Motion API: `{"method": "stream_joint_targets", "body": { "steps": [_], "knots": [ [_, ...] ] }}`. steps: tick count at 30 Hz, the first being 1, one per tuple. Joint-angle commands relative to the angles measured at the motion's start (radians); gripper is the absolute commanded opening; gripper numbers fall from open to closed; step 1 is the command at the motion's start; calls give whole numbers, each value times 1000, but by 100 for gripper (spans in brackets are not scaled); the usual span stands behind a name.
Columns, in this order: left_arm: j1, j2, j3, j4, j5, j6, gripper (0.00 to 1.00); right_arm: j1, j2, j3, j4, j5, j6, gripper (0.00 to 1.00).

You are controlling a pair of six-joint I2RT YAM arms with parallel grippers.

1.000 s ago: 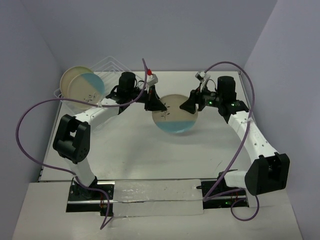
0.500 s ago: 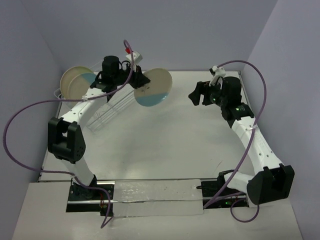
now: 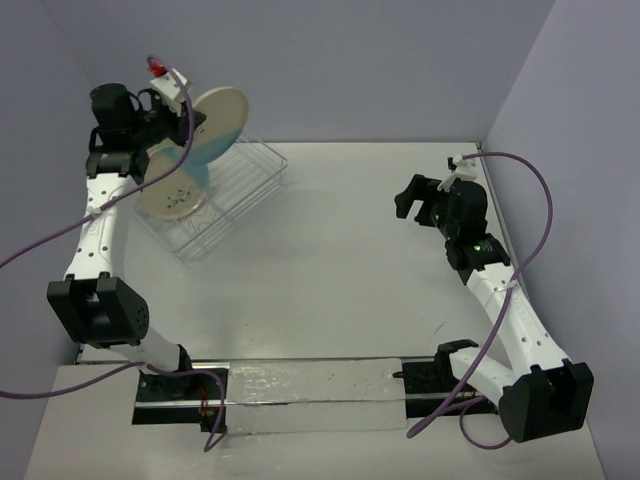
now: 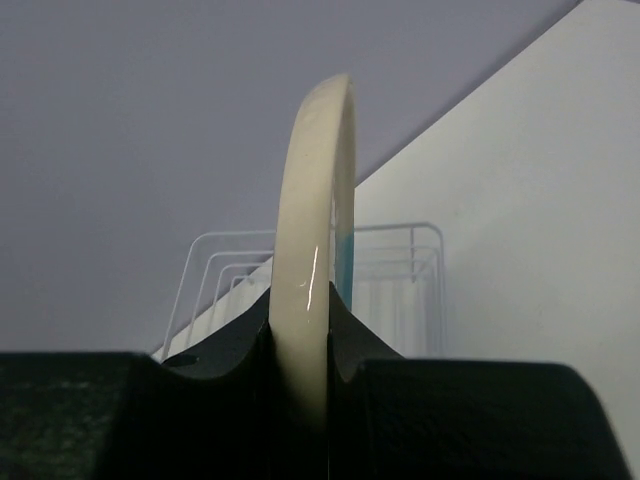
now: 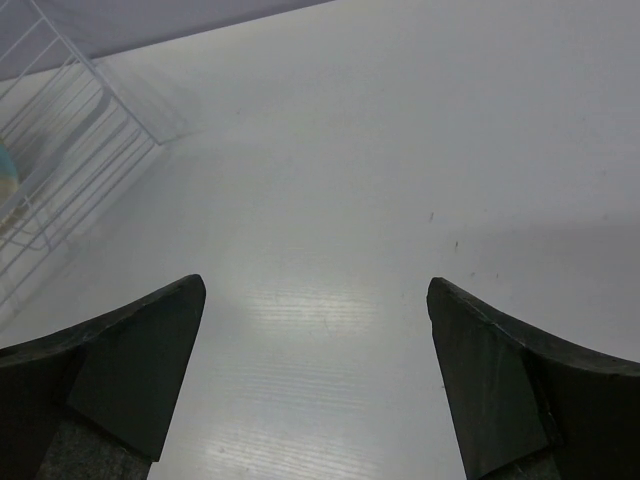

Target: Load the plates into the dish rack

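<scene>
My left gripper [image 3: 186, 122] is shut on the rim of a cream and light blue plate [image 3: 221, 112] and holds it on edge, in the air over the dish rack [image 3: 245, 172] at the far left. In the left wrist view the plate [image 4: 318, 220] stands edge-on between my fingers [image 4: 240, 345], with the white wire rack [image 4: 400, 270] behind it. A cream and blue plate [image 3: 172, 192] leans in the rack below; my arm hides part of it. My right gripper [image 3: 408, 197] is open and empty over the bare table at the right, also in its wrist view [image 5: 315, 350].
The rack's wires [image 5: 60, 160] show at the far left of the right wrist view, with a bit of blue plate [image 5: 6, 170]. Purple cables loop off both arms. Walls close the table at the back and both sides.
My left gripper has carried the plate from the table's middle up and left to above the rack. My right gripper has moved off to the right.
</scene>
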Motion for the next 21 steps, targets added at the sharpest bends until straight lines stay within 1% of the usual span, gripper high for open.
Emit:
{"method": "stream_joint_targets", "body": {
  "steps": [1, 5, 6, 8, 11, 14, 21],
  "knots": [
    [148, 3, 89, 12, 173, 104, 0, -4, -27, 2, 51, 49, 6, 100],
    [183, -15, 9, 8, 173, 145, 0, -3, -16, 0, 21, 74, -5, 100],
    [187, -15, 1, 1, 175, 167, 0, -4, -16, -1, 19, 76, -7, 100],
    [194, -12, -13, -79, 179, 244, 0, -4, -14, -5, -1, 106, -9, 100],
    [210, -8, -35, -78, 178, 253, 0, -4, -14, -7, -13, 133, -15, 100],
    [232, 4, -47, -146, 220, 303, 0, -3, -13, -15, -18, 143, -23, 100],
    [235, 10, -111, -202, 222, 416, 0, -4, 10, -2, -28, 144, -31, 100]
  ]
}}
